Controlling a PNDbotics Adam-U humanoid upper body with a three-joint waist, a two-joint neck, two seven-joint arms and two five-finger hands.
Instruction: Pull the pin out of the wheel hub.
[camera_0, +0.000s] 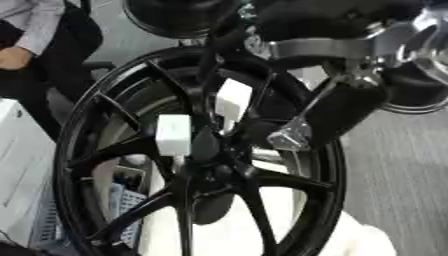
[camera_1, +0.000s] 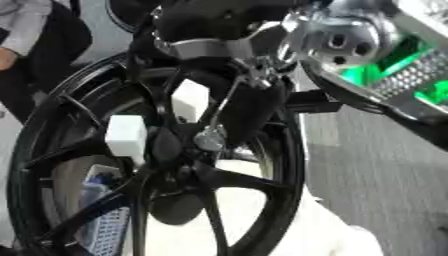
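Black wheel (camera_0: 197, 165) lying flat | hub (camera_0: 206, 150) at centre; white pin (camera_0: 172, 134) beside hub | right hand (camera_0: 337, 112) at hub, finger state indeterminate | extract pin straight along its axis.

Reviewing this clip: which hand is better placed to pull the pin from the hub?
Right. The right hand reaches in from the upper right, already over the black wheel beside the hub, next to two white blocks there. No left hand is visible.
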